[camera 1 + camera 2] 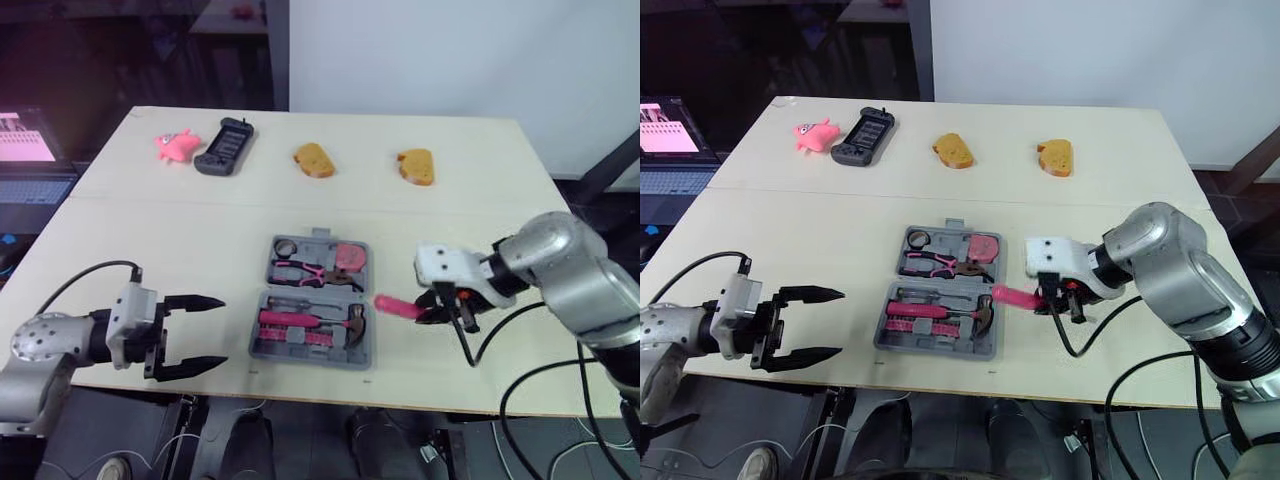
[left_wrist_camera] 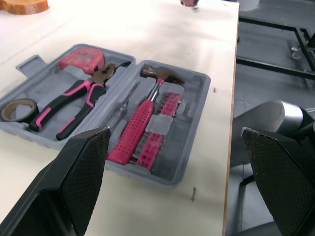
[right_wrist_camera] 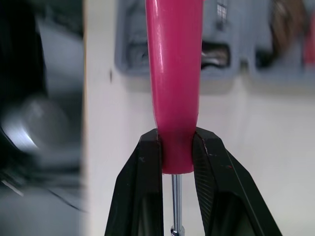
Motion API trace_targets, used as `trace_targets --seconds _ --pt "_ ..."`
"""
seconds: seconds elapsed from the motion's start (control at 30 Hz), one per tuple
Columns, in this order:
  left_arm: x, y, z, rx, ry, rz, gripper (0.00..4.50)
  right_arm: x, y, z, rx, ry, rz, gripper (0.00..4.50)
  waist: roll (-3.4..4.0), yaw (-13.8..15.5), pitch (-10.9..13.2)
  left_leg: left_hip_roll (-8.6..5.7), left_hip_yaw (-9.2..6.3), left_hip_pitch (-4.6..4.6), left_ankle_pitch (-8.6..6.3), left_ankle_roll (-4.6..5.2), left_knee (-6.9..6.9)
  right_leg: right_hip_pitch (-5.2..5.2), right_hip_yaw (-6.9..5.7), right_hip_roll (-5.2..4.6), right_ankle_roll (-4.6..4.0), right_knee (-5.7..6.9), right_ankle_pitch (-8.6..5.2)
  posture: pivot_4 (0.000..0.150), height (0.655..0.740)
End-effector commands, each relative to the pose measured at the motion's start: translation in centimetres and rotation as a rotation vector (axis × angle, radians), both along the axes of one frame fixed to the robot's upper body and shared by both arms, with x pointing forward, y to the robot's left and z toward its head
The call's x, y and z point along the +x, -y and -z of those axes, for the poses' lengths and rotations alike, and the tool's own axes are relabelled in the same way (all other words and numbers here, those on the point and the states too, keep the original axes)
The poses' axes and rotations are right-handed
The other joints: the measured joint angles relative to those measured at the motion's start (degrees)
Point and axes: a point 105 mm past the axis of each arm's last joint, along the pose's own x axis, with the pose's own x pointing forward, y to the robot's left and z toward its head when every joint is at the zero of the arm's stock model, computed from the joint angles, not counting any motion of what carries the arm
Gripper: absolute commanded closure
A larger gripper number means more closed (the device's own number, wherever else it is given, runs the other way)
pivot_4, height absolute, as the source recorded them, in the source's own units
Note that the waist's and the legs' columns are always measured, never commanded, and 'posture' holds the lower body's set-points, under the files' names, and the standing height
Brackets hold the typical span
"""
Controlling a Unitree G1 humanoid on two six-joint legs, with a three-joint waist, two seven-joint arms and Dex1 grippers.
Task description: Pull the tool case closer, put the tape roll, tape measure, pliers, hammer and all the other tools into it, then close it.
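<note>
From the head view, the grey tool case (image 1: 300, 358) lies open near the table's front edge. Just beside its right wall, the right gripper (image 1: 432, 312) is clenched on a pink screwdriver (image 1: 398, 306), handle towards the case. The left gripper (image 1: 222, 331) hangs spread and empty, well apart.

The left wrist view shows the tape roll (image 2: 18, 109), pliers (image 2: 74, 101), tape measure (image 2: 81, 60) and hammer (image 2: 147, 105) already seated.

In the right wrist view, the fingers (image 3: 147, 177) pinch the handle's shaft end. I'd bring it over the hammer's half, turn it parallel, lower it fully, then release; such an end grip may let it swing.
</note>
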Motion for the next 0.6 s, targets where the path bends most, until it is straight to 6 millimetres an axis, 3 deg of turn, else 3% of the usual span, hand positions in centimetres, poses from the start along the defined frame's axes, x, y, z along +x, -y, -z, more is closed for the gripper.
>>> trace_targets --seconds 0.03,0.13,0.27,0.47,0.6 --pt "0.0 0.1 -0.2 0.009 0.022 0.027 0.00 0.4 0.6 0.7 0.098 -0.156 0.333 4.17 -0.08 0.02 -0.04 0.00 0.00 -0.10 0.00 0.00 -0.01 -0.13 0.00 0.00 0.00 0.00 0.00 0.150 0.7395" --pt "0.1 0.3 -0.1 0.008 0.025 0.031 0.00 1.6 1.5 1.9 0.143 -0.177 0.472 4.17 -0.09 0.03 -0.05 0.00 0.01 -0.36 0.00 0.00 -0.04 -0.37 0.00 0.01 0.03 0.00 0.03 0.150 0.7395" --pt "0.1 0.5 -0.2 -0.002 0.017 0.039 0.00 2.5 3.5 5.3 0.150 -0.141 0.705 4.17 -0.19 0.26 -0.11 0.00 -0.03 -1.03 0.01 0.02 0.03 -0.69 -0.03 0.02 0.33 0.02 0.20 0.150 0.7395" --pt "-0.3 0.4 -0.1 -0.005 0.004 0.033 0.00 3.3 3.3 8.0 0.232 -0.019 0.987 4.17 -0.23 -0.37 -0.14 0.00 -0.09 -1.05 -0.03 0.09 -0.23 -0.82 -0.07 0.08 0.35 0.06 0.20 0.150 0.7395" --pt "-0.5 0.2 -0.1 -0.002 -0.005 0.027 0.00 3.7 3.0 8.8 0.299 0.019 1.208 4.17 -0.68 -1.88 -0.38 0.00 -0.16 -0.97 -0.03 0.09 -0.17 -0.72 -0.09 0.10 0.34 0.07 0.20 0.150 0.7395"
